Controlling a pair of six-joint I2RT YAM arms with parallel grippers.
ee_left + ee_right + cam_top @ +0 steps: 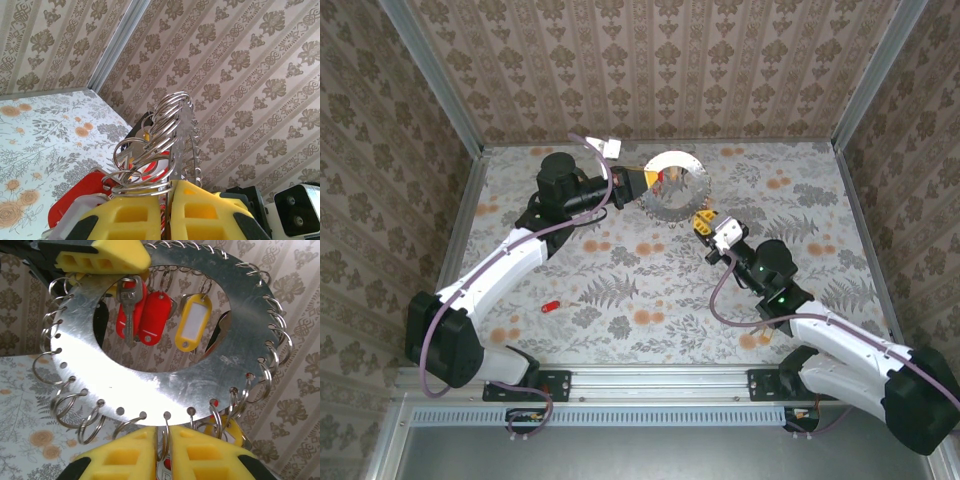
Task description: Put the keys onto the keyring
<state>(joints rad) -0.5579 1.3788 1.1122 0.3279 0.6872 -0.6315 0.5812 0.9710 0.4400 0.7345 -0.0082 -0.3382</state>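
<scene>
keyring [670, 205] is up off the table [620, 320], held between the two arms toward the back. left gripper [646, 180] is clamped tight on its left rim; in the left wrist view the plate runs edge-on between the yellow pads [130, 220]. right gripper [165, 445] sits at the ring's lower right edge, jaws nearly together, with one of the small wire loops [164, 432] dangling into the narrow gap. something red and silvery sits deeper between them, but i can't tell what it is, or whether the jaws are actually pinching anything. through the open centre you can see red-headed keys [152, 315], a plain metal key [128, 302] and a yellow tag [194, 322] hanging. one more red key [551, 305] lies flat on the table, well apart from the ring, over on the left side.
</scene>
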